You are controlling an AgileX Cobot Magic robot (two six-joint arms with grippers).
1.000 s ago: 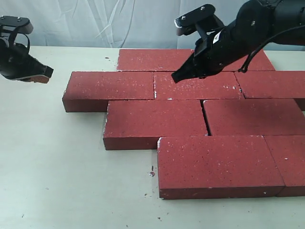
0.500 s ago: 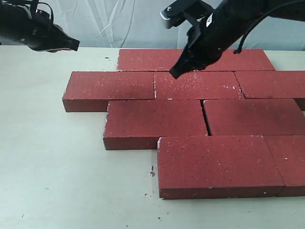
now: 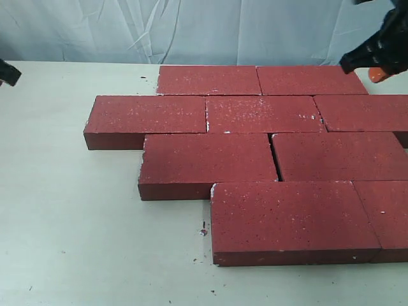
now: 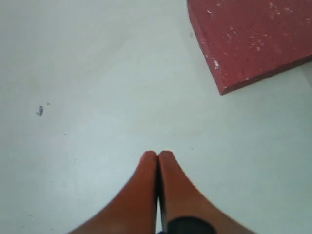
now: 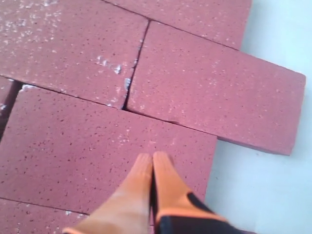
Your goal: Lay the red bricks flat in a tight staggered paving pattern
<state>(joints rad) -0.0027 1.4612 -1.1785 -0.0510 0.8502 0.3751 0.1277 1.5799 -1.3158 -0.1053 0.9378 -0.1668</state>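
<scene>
Several dark-red bricks (image 3: 255, 137) lie flat on the pale table (image 3: 76, 223) in staggered rows, edges nearly touching, with a narrow gap between two in the third row. My right gripper (image 3: 373, 71) hovers at the far right edge of the exterior view, shut and empty; its orange fingers (image 5: 153, 157) hang above the bricks (image 5: 97, 141) near the paving's outer edge. My left gripper (image 4: 157, 154) is shut with nothing in it, over bare table beside one brick corner (image 4: 243, 44). Only a dark tip of the left arm (image 3: 6, 71) shows at the left edge.
A crumpled pale cloth backdrop (image 3: 191, 29) hangs behind the table. Small dark crumbs (image 3: 203, 231) lie on the table to the left of the nearest brick. A dark speck (image 4: 40, 111) marks the tabletop near the left gripper.
Both arms have drawn outward: the right arm left the middle of the paving for the far right edge, and the left arm went almost out of view at the left. The bricks stayed put.
</scene>
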